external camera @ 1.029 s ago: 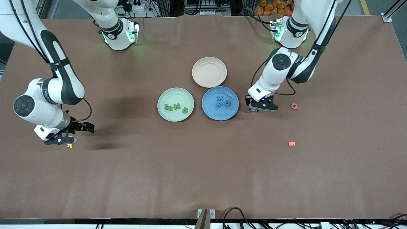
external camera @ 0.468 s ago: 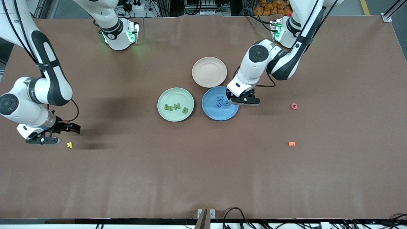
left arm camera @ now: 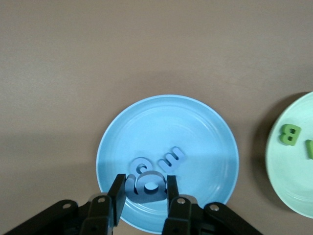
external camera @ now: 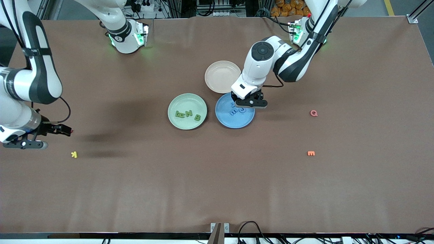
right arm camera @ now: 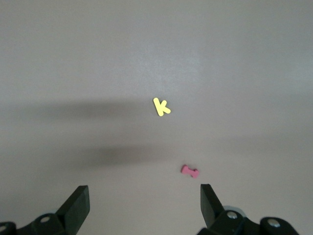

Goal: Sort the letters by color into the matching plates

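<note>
Green letters (external camera: 188, 114) lie in green plate (external camera: 176, 101); blue letters (external camera: 234, 110) in blue plate (external camera: 234, 123).

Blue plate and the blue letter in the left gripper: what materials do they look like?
Blue plate: probably matte plastic or a similar moulded composite; even colour, soft concentric ridges, no sharp glare.

Blue letter, held over the plate in the left gripper: looks like foam; thick, chunky cut with flat faces, blunt edges and a dull surface. The pictures cannot confirm either material.
</note>
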Motion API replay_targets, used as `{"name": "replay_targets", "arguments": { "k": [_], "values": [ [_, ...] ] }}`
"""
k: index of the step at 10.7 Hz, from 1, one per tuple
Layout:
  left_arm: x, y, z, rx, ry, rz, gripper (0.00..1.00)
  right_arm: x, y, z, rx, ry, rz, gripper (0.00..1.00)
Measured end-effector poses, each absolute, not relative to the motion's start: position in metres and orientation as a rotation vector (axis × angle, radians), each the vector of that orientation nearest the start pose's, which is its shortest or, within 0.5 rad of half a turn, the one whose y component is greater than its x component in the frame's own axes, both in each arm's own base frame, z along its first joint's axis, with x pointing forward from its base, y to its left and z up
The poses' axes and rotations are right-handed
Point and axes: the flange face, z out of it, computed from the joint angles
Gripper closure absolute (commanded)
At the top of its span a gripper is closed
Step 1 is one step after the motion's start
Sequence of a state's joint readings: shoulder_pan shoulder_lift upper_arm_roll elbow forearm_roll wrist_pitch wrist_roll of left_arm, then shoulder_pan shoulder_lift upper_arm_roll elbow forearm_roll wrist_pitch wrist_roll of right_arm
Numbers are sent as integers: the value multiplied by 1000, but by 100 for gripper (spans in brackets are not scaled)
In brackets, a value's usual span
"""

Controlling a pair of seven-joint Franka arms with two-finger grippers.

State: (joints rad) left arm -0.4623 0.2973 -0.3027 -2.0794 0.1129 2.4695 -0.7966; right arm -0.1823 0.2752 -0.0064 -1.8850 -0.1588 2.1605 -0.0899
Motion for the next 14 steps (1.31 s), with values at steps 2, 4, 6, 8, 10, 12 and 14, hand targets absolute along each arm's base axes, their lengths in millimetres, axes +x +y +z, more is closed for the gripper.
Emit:
{"name": "replay_targets", "arguments": {
  "k": [2,4,6,8,10,12,14],
  "values": [
    [430,-425,312,-3227,81,-98,0,602,-121,413,-3276,41,75,0],
    [427,-433,315,-3232,94,-94,0,602,-109,468,-3215,85,55,0],
    [431,-433,317,-3234,88,-96,0,596,-96,512,-3197,76,26,0],
    [445,-435,339,-3222,65,-92,0,584,-84,550,-3184,66,20,0],
    [464,-432,369,-3200,36,-84,0,564,-76,593,-3158,65,49,0],
    [487,-414,381,-3175,86,-89,0,548,-67,635,-3143,50,76,0],
    [506,-385,391,-3138,167,-88,0,542,-60,655,-3110,42,67,0]
  ]
}}
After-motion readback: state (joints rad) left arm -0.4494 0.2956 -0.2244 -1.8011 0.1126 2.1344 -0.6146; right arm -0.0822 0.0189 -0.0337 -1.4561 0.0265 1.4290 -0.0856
